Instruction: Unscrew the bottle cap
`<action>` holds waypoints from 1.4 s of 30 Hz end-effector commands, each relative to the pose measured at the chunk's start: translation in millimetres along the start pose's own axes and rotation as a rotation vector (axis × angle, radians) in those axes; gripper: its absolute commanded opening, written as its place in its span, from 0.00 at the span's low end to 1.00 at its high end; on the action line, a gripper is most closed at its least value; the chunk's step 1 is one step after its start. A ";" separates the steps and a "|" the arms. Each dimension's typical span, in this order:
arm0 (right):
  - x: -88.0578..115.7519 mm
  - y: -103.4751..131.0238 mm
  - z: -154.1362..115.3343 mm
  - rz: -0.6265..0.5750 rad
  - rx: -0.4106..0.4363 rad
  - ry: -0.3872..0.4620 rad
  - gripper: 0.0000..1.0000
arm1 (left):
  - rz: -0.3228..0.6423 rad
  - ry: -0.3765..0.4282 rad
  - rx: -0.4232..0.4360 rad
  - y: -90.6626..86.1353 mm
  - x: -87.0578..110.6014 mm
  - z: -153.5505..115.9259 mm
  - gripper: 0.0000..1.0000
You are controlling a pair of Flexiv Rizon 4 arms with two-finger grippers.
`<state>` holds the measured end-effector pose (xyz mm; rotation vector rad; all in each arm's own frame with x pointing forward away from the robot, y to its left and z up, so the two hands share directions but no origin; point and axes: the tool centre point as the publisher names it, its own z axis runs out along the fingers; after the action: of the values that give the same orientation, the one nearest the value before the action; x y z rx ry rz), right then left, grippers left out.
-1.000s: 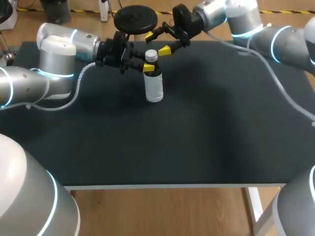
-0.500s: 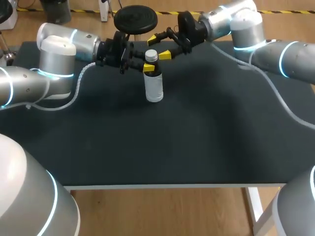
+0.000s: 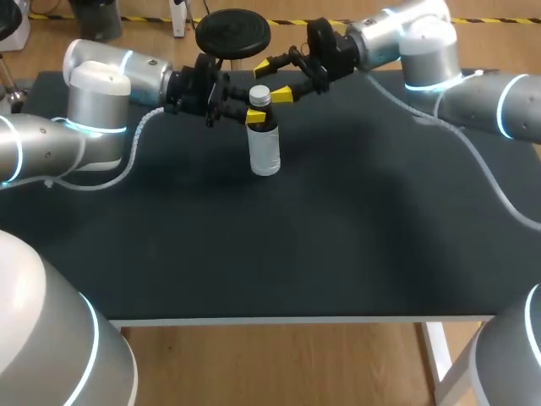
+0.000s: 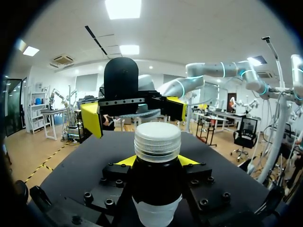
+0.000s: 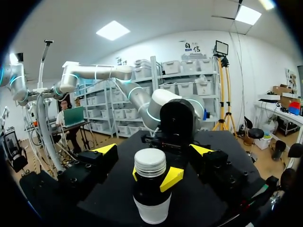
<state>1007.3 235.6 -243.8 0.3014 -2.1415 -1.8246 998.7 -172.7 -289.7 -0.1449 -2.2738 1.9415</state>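
Observation:
A small dark bottle (image 3: 265,148) with a white label and a silver-white cap (image 3: 260,95) stands upright at the back of the black table (image 3: 338,237). My left gripper (image 3: 254,110) comes in level from the left and is shut on the bottle's neck just under the cap. In the left wrist view the cap (image 4: 157,139) rises between its yellow fingertips (image 4: 127,161). My right gripper (image 3: 275,79) hangs open beside and just behind the cap, touching nothing. In the right wrist view the cap (image 5: 150,163) sits between its wide-spread fingertips (image 5: 105,149), and the left gripper's yellow tips (image 5: 171,178) clasp the neck.
Both arms' grey cables (image 3: 473,161) trail over the back corners of the table. The whole front and middle of the dark tabletop holds nothing but the bottle. The table's front edge (image 3: 287,320) runs along the near side.
My right arm has shifted a little to the right and its wrist has turned slightly, gripper still open by the cap. The left gripper and the bottle have stayed put.

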 end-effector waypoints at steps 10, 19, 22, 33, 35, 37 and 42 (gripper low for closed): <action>2.8 -6.1 7.2 0.031 -0.037 -0.444 1.00 | 0.000 0.001 0.001 1.2 -0.1 0.3 0.00; 2.2 -4.5 9.1 0.028 -0.028 -0.481 1.00 | 0.000 0.001 0.001 1.2 -0.1 0.3 0.00; 2.1 -3.5 9.2 0.028 -0.030 -0.483 1.00 | 0.000 0.001 0.001 1.2 -0.1 0.3 0.00; -5.6 -6.5 14.7 0.071 -0.041 -0.470 1.00 | 0.000 0.001 0.001 1.2 -0.1 0.3 0.00; -6.8 -7.1 15.8 0.076 -0.045 -0.472 1.00 | 0.000 0.001 0.001 1.2 -0.1 0.3 0.00; -7.7 -7.4 17.0 0.080 -0.043 -0.479 1.00 | 0.000 0.001 0.001 1.2 -0.1 0.3 0.00; -8.2 -8.4 19.6 0.078 -0.034 -0.515 1.00 | 0.000 0.001 0.001 1.2 -0.1 0.3 0.00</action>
<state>1011.0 252.1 -255.6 -0.2645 -2.3803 -2.0439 998.6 -172.8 -289.8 -0.1449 -2.2738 1.9415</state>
